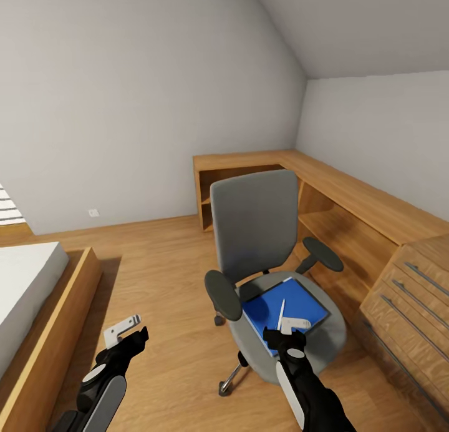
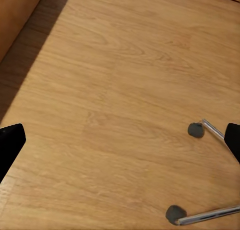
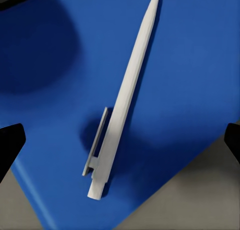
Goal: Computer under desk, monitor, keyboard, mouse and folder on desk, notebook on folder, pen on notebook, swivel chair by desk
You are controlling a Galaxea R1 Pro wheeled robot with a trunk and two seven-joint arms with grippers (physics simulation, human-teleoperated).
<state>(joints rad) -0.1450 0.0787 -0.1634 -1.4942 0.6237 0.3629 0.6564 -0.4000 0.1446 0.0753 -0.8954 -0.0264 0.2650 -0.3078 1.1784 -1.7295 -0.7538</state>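
Closest to the head camera, two black arms are seen low in the frame. The right gripper (image 1: 293,326) is hung right over the chair (image 1: 268,263) seat, and in the right wrist view its jaws are spread wide – one dark fingertip (image 3: 10,142) at each edge of the picture, nothing held between them. Straight below lies the pen (image 3: 125,98), flat on the folder (image 3: 190,75) with its clip out to the side (a soft shadow is cast beside it). The folder is laid flat on the grey seat, slightly skewed, one corner near the backrest.

The left gripper (image 1: 125,332) is held off to the left over bare floor (image 2: 110,90), well apart from the chair – jaws also wide, empty. Two castors (image 2: 196,129) on chrome legs are caught in the left wrist view.

Behind the chair, a light wood shelf unit (image 1: 349,201) is run along the wall into the corner, and a drawer unit (image 1: 405,301) is seen at the right. A bed (image 1: 31,294) is seen at the left edge.
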